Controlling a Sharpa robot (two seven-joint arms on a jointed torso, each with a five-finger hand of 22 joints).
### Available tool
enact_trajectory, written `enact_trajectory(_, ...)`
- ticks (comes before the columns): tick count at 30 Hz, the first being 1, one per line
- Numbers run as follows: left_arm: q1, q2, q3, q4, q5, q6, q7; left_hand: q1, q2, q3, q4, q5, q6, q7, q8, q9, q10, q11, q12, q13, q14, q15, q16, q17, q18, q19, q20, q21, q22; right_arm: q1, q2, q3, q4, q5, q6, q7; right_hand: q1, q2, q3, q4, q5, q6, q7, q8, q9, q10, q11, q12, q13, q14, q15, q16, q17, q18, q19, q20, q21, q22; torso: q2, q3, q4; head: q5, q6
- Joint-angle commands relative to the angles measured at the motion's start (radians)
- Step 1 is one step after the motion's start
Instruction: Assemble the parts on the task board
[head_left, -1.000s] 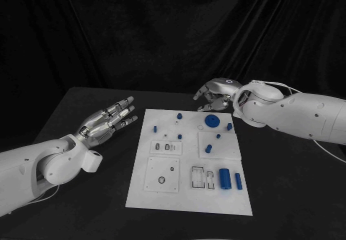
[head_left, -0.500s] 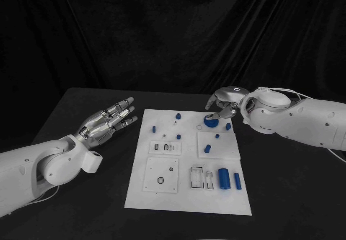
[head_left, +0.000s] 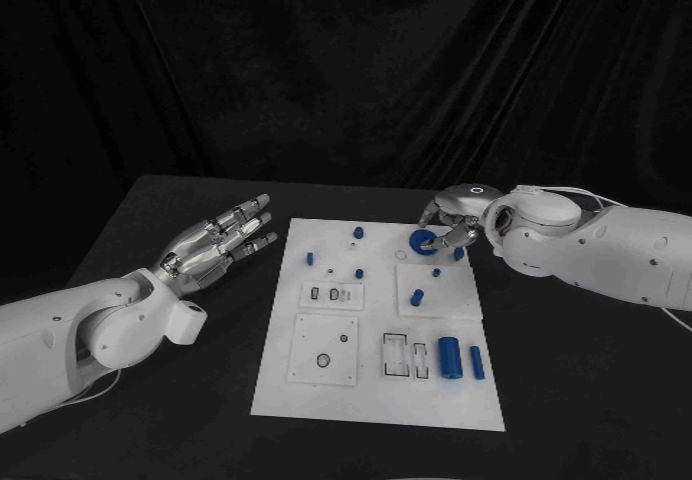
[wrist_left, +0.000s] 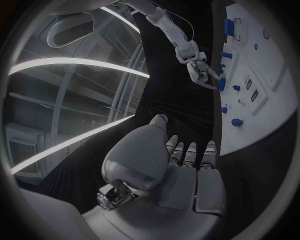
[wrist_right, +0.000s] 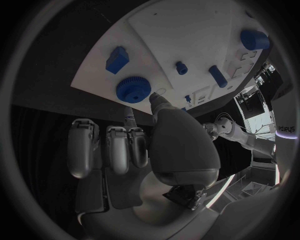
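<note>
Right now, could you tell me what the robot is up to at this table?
It is assembling small blue parts on a white task board. The right hand is at the board's far edge, fingers right by a round blue gear; whether it grips the gear yet is unclear. The left hand hovers open beside the board's left edge, holding nothing. Other blue pieces, including a larger cylinder, lie on the board.

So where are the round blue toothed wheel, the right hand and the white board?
Round blue toothed wheel (wrist_right: 133, 89): right wrist view, top face.
Right hand (head_left: 451, 213): head view, hand's middle.
White task board (head_left: 378, 400): head view, bare near edge.
</note>
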Motion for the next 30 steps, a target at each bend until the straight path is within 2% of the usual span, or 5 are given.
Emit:
enact_trajectory(1, 0.0, 0.002, 0.001, 0.001, 0.0, 0.017, 0.01, -0.002, 0.006, 0.008, 0.0, 0.004, 0.003, 0.0, 0.006, 0.001, 0.002, 0.005, -0.007, -0.001, 0.0, 0.004, -0.004, -0.001, 0.017, -0.001, 0.003, 0.001, 0.001, -0.006, -0.002, 0.0, -0.003, -0.02, 0.009, -0.028, 0.019, 0.005, 0.007, -0.005, 0.009, -0.013, 0.004, -0.008, -0.004, 0.106, 0.007, 0.003, 0.263, 0.106, 0.001, 0.003, 0.263, -0.017, 0.004, 0.004, 0.002, 0.145, 0.0, -0.0006, 0.001, -0.002, 0.0)
enact_trajectory(10, -0.001, 0.004, 0.001, -0.001, 0.0, 0.02, 0.009, -0.002, 0.006, 0.009, 0.0, 0.004, 0.002, 0.001, 0.006, 0.0, 0.002, 0.006, -0.007, -0.001, 0.0, 0.007, -0.004, -0.001, 0.017, 0.0, 0.004, 0.001, 0.001, -0.014, -0.001, 0.0, -0.007, -0.022, 0.008, -0.027, 0.057, 0.011, 0.019, -0.037, 0.071, -0.013, 0.009, -0.012, -0.008, 0.106, 0.012, 0.003, 0.263, 0.106, 0.006, 0.003, 0.263, -0.015, -0.001, 0.01, -0.003, 0.144, -0.001, -0.0007, 0.0008, -0.003, 0.0)
enact_trajectory(19, -0.001, 0.004, 0.001, -0.003, 0.0, 0.022, 0.008, -0.002, 0.006, 0.011, -0.001, 0.005, 0.0, 0.001, 0.006, 0.0, 0.002, 0.006, -0.007, -0.001, 0.0, 0.009, -0.004, -0.001, 0.017, 0.0, 0.005, 0.002, 0.001, -0.02, 0.005, 0.0, -0.017, -0.031, 0.004, -0.026, 0.074, 0.019, 0.027, -0.055, 0.087, -0.01, 0.01, -0.011, -0.007, 0.106, 0.013, 0.003, 0.263, 0.106, 0.007, 0.003, 0.263, -0.014, -0.004, 0.011, -0.007, 0.143, -0.001, -0.0007, 0.0004, -0.002, -0.001)
enact_trajectory(25, -0.001, 0.005, 0.001, -0.004, 0.0, 0.025, 0.007, -0.001, 0.006, 0.012, -0.001, 0.005, 0.0, 0.001, 0.006, 0.0, 0.002, 0.006, -0.007, -0.001, 0.0, 0.01, -0.004, -0.001, 0.017, 0.0, 0.005, 0.002, 0.001, -0.025, 0.013, 0.0, -0.026, -0.032, 0.0, -0.022, 0.085, 0.027, 0.033, -0.078, 0.104, 0.042, 0.008, 0.021, 0.015, 0.106, 0.013, 0.003, 0.263, 0.106, 0.007, 0.003, 0.263, -0.013, -0.005, 0.012, -0.011, 0.144, 0.0, 0.0001, 0.0004, -0.002, -0.003)
enact_trajectory(30, -0.002, 0.007, 0.001, -0.005, 0.0, 0.027, 0.006, -0.001, 0.006, 0.012, -0.001, 0.005, 0.0, 0.001, 0.006, 0.0, 0.002, 0.006, -0.007, -0.001, 0.0, 0.01, -0.004, -0.001, 0.017, 0.0, 0.005, 0.002, 0.001, -0.033, 0.019, 0.0, -0.03, -0.032, -0.005, -0.017, 0.094, 0.032, 0.035, -0.104, 0.139, 0.087, 0.001, 0.082, 0.059, 0.106, 0.006, 0.003, 0.263, 0.106, 0.0, 0.003, 0.263, -0.013, -0.004, 0.005, -0.012, 0.147, 0.0, -0.0001, 0.0014, -0.002, -0.003)
